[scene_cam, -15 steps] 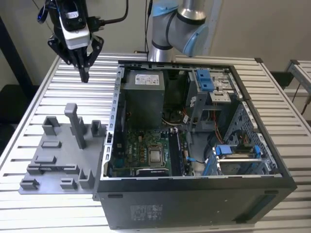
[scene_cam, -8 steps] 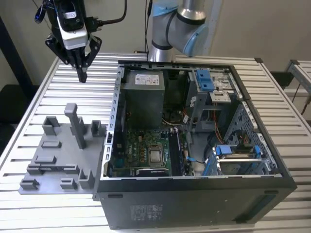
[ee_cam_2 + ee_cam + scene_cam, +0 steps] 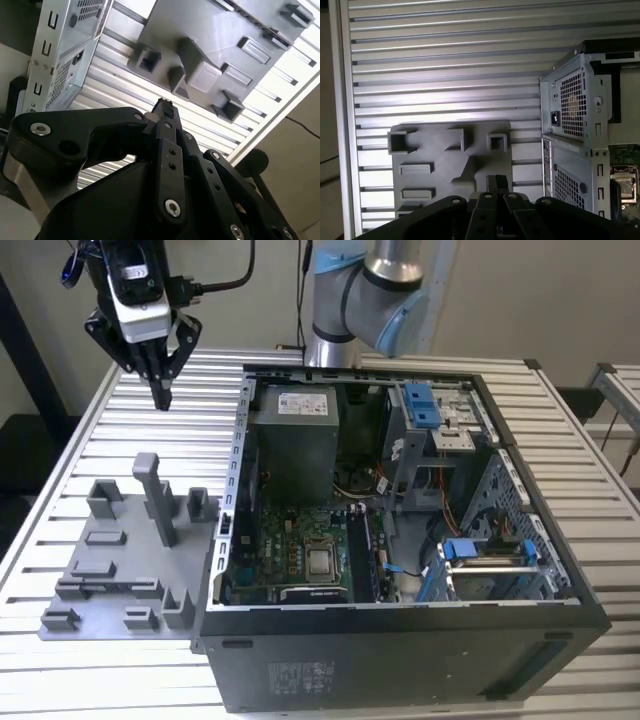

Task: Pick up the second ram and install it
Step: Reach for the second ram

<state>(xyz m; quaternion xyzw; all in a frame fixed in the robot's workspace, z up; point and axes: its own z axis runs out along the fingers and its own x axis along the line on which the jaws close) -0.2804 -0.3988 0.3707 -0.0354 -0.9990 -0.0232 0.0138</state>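
Observation:
My gripper [image 3: 162, 396] hangs above the slatted table at the exterior view's far left, higher than the grey holder plate [image 3: 110, 580] and behind it. Its fingers meet at a point and nothing shows between them. In the second wrist view the fingertips [image 3: 165, 107] are pressed together over the bare slats beside the holder plate [image 3: 210, 30]. In the first wrist view the gripper [image 3: 496, 181] sits over the plate [image 3: 435, 160]. Two of the plate's blocks carry a thin stick. The second ram is in view. I cannot tell whether the dark slots [image 3: 362, 552] on the motherboard hold a stick.
The open computer case [image 3: 400, 640] lies on its side at the centre and right, with its power supply [image 3: 292, 445], processor socket [image 3: 321, 562] and blue drive latches [image 3: 422, 405]. The arm's base [image 3: 345, 310] stands behind the case. The slatted table [image 3: 100, 680] reaches its edge at the exterior view's left.

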